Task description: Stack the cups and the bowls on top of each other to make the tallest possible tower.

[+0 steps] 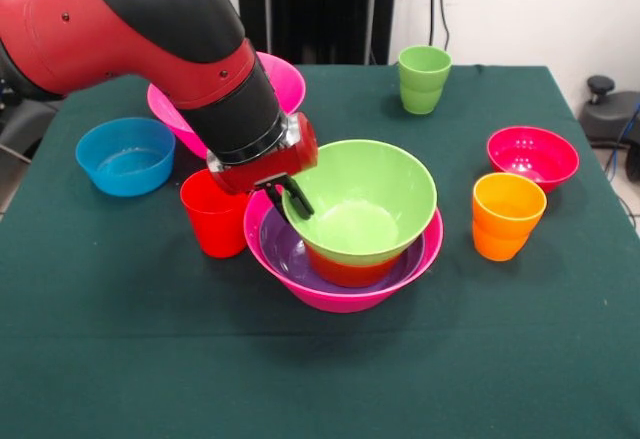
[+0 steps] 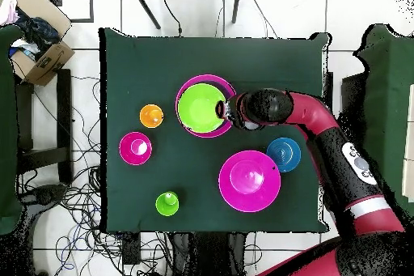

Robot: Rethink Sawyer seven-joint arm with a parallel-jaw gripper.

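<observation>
Four bowls make up the tower [image 1: 345, 244] near the table's centre: a large hot-pink bowl [image 1: 335, 294] at the base, a purple bowl [image 1: 290, 254] nested in it, an orange-red bowl [image 1: 350, 269] in that, and a lime-green bowl [image 1: 362, 202] on top, sitting tilted. No brand, label or readable writing shows on any cup or bowl; pale markings on the arm's link in the overhead view are too small to read. In the front view the red and black arm [image 1: 150, 29] slants down from 10 o'clock, its black wrist ending in a red head, and the gripper [image 1: 285, 199] straddles the lime-green bowl's rim at its 9 o'clock side, one dark finger [image 1: 298, 199] inside the bowl; the other side is hidden, so whether it grips the rim cannot be told. A red cup [image 1: 215, 212] stands just beside the tower at 9 o'clock. Well apart lie a blue bowl [image 1: 126, 155] at 10 o'clock, a second hot-pink bowl [image 1: 285, 79] behind the arm, a lime-green cup [image 1: 424, 78] at 1 o'clock, a crimson bowl [image 1: 532, 157] and an orange cup [image 1: 507, 215] at 3 o'clock on the green table [image 1: 120, 359].
</observation>
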